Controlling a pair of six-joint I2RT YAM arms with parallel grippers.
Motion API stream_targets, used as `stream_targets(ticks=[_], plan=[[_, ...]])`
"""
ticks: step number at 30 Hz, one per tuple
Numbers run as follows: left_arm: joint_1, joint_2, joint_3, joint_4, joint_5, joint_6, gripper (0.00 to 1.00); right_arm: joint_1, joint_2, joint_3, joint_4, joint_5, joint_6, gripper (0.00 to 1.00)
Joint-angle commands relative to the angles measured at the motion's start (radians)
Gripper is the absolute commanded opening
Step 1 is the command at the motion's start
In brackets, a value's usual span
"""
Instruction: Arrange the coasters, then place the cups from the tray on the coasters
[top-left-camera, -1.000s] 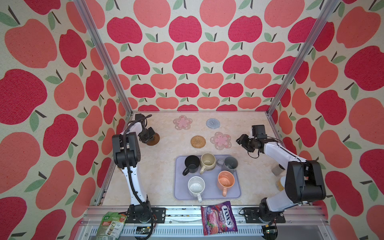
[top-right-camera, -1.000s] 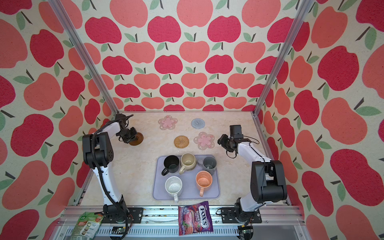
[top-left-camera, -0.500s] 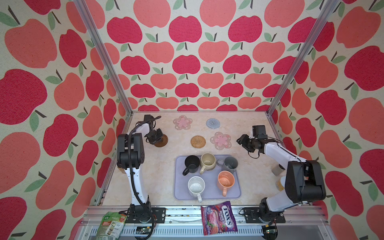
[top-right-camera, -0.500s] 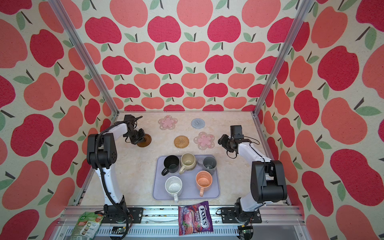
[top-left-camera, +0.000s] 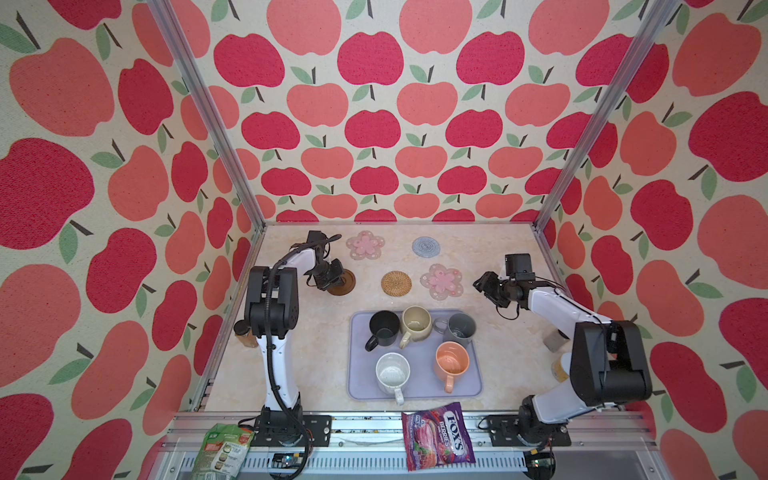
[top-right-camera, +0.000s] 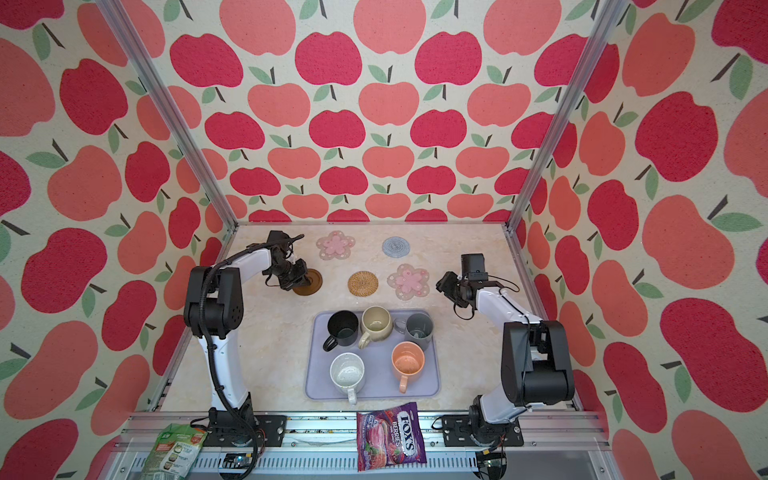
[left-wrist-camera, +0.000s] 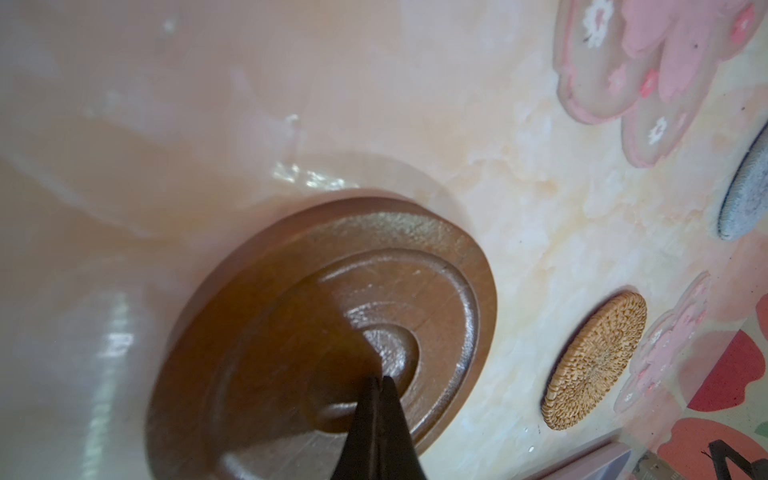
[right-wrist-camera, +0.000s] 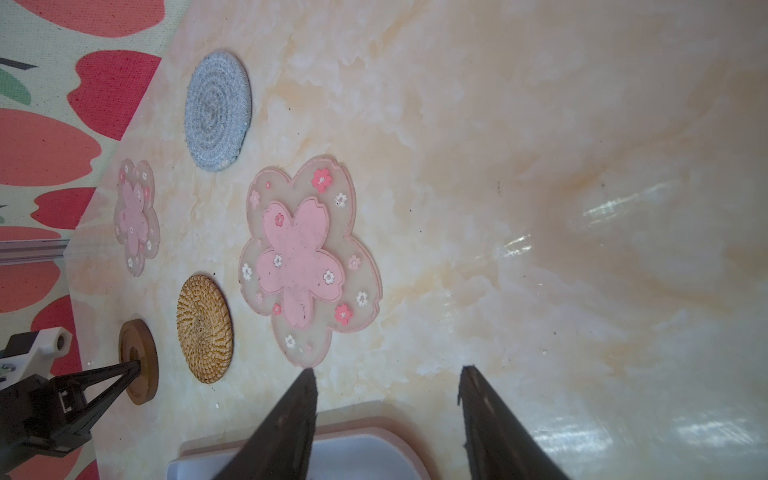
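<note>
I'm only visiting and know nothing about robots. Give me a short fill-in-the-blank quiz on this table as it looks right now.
1. The number of cups on the tray is ____.
2. The coaster under the shut left gripper is dark ____.
3. The two pink coasters are shaped like ____.
4. The open right gripper holds ____.

Missing words: five; brown; flowers; nothing.
</note>
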Motion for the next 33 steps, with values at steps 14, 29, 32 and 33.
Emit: stream_targets(ticks=[14,29,32,33], plan=[[-0.036,0.071,-0.042,-0.049,0.007,-0.028,0.03,-0.015,-0.027,-0.034,0.015,-0.012,0.022,0.58],[-0.034,-0.008,-0.013,-0.058,-0.084,-0.036,0.13,-0.016,-0.038,-0.032,0.021,-0.025,0.011,0.58],[-0.034,-0.048,0.016,-0.091,-0.128,-0.019,0.15,-0.015,-0.045,-0.030,0.016,-0.022,0.002,0.58],[-0.035,-0.064,0.022,-0.098,-0.137,-0.012,0.16,-0.016,-0.048,-0.030,0.017,-0.021,0.000,0.58]])
